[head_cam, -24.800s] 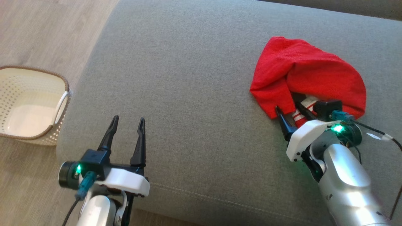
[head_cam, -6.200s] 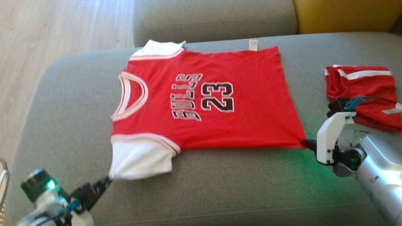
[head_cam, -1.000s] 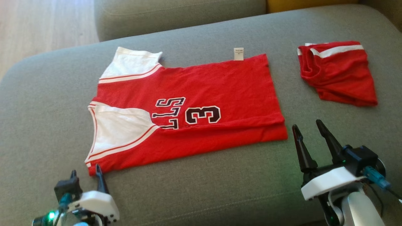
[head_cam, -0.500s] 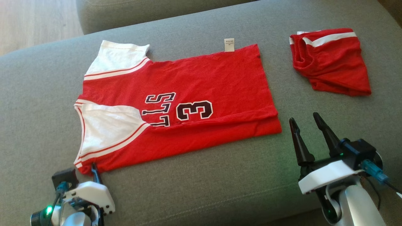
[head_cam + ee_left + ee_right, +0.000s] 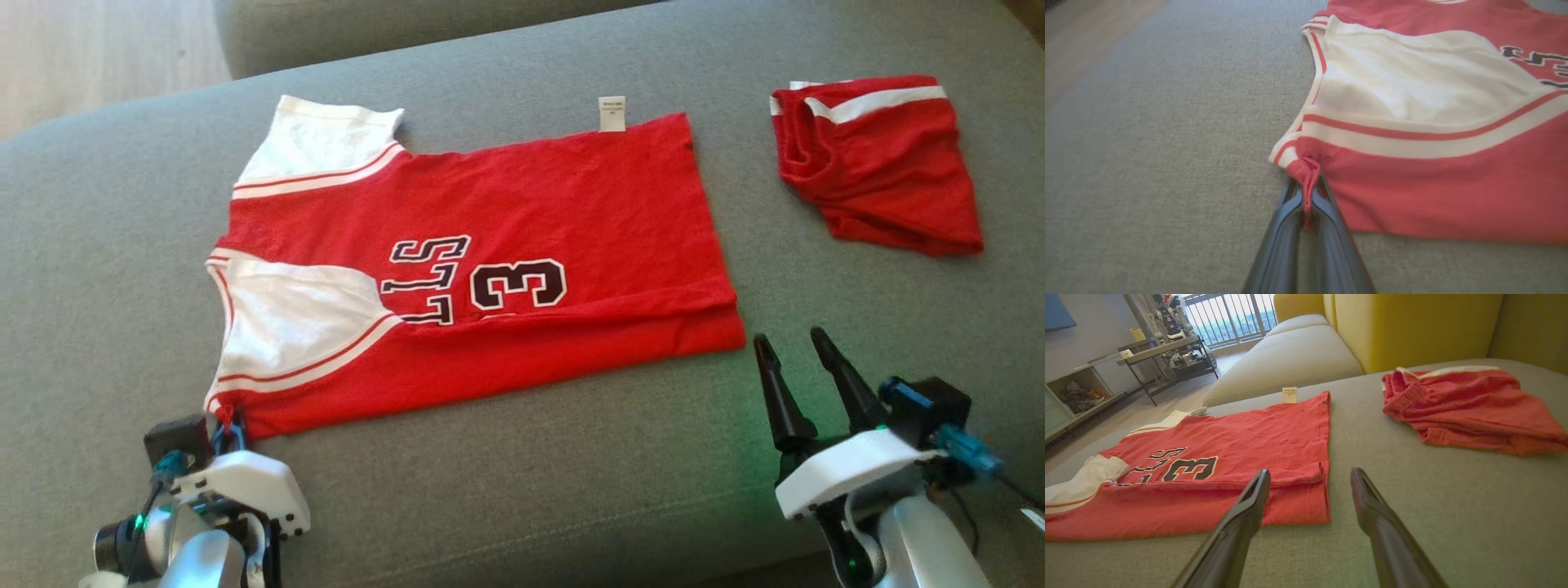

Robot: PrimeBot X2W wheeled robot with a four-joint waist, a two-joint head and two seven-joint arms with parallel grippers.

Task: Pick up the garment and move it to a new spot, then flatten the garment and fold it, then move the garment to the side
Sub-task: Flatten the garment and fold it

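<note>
Left wrist view: left gripper [image 5: 1306, 204] pinching bunched red corner of shirt [image 5: 1433, 183], dark fingers pressing together on small fold of knit cloth. Shirt lying flat on grey woven sofa cushion [image 5: 506, 490], near long edge lying doubled over, white sleeve panel with red stripes resting on top, black outlined lettering partly showing, small white label [image 5: 612, 113] sticking out at far edge. Right gripper [image 5: 796, 359] sitting just beside shirt's hem corner, tapered fingers spreading apart, gripping nothing. Crumpled red shorts [image 5: 882, 163] with white stripe lying apart at right.

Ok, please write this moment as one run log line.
left gripper: shut on corner of red-and-white jersey | right gripper: open, empty | jersey: near edge folded over
</note>
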